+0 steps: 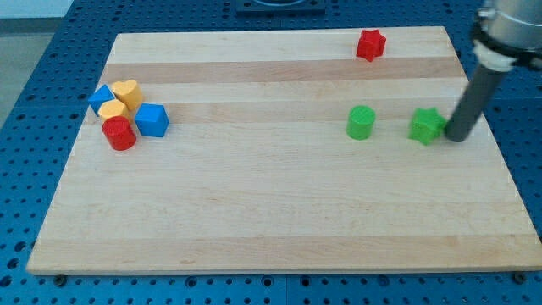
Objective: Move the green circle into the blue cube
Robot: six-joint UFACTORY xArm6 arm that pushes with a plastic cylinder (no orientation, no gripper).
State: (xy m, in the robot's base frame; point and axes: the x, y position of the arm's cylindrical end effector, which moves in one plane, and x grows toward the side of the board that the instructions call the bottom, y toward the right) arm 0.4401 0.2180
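The green circle [361, 122] stands on the wooden board at the view's right of centre. The blue cube [152, 119] sits far to the view's left in a cluster of blocks. My tip [457, 137] rests on the board at the view's right, just right of a green star-shaped block [426, 125] and close to it or touching it. The green star lies between my tip and the green circle. The rod slants up to the view's top right.
The left cluster also holds a red cylinder [119, 133], two yellow blocks [126, 91] [112, 109] and a second blue block [102, 97]. A red star-shaped block [370, 44] lies near the board's top edge. The board's right edge [500, 144] is close to my tip.
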